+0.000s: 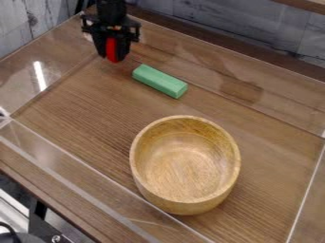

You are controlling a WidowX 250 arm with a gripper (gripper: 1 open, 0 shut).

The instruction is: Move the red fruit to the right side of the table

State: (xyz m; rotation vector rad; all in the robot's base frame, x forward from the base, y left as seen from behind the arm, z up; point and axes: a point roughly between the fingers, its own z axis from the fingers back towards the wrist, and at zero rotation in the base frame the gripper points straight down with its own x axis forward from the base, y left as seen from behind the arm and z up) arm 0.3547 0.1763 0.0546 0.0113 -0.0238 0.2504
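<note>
The red fruit (116, 47) sits at the far left of the table (83, 109), small and glossy. My gripper (114, 53) points straight down over it, one black finger on each side. The fingers press against the fruit's sides, so only a narrow red strip shows between them. Its leafy top is hidden by the gripper body. The fruit rests on or just above the wood; I cannot tell which.
A flat green block (160, 81) lies just right of the gripper. A round wooden bowl (140, 142) stands front centre. Low clear acrylic walls (70, 157) edge the table. Bare wood stretches along the right side.
</note>
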